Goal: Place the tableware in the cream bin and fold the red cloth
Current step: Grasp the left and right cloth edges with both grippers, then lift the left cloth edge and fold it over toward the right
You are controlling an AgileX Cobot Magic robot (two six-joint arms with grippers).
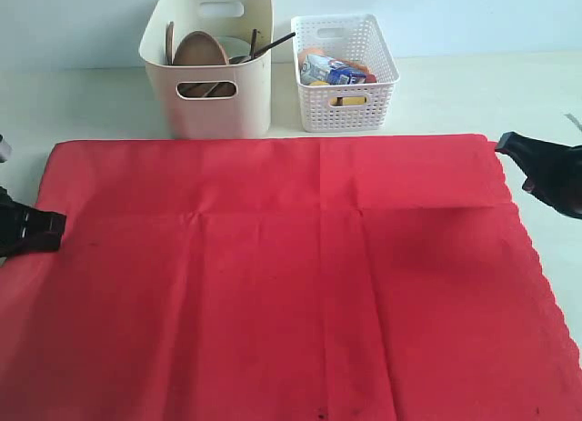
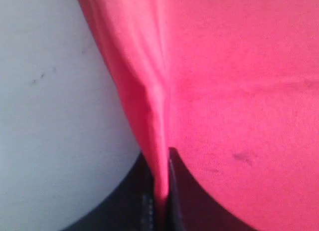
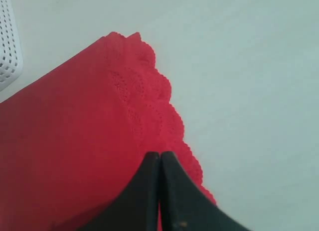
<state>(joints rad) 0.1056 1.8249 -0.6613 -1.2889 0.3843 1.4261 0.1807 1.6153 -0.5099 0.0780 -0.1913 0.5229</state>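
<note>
The red cloth [image 1: 273, 275] lies spread flat over the table, its scalloped edge on the right. My left gripper [image 1: 56, 226] is at the cloth's left edge, shut on a pinched ridge of red cloth [image 2: 239, 91] that rises between its fingers [image 2: 160, 163]. At the cloth's far right corner my right gripper [image 1: 502, 145] is shut, its tips [image 3: 160, 155] together over the scalloped edge of the red cloth [image 3: 75, 131], with no fabric showing between them. The cream bin [image 1: 223, 112] stands behind the cloth and holds the round brown plate [image 1: 200, 50] and dark handles [image 1: 271, 46].
A white lattice basket [image 1: 347, 112] with a blue-white carton and food items stands right of the cream bin. Pale tabletop [image 1: 82, 103] borders the cloth at the back and on both sides. The cloth runs off the front of the exterior view.
</note>
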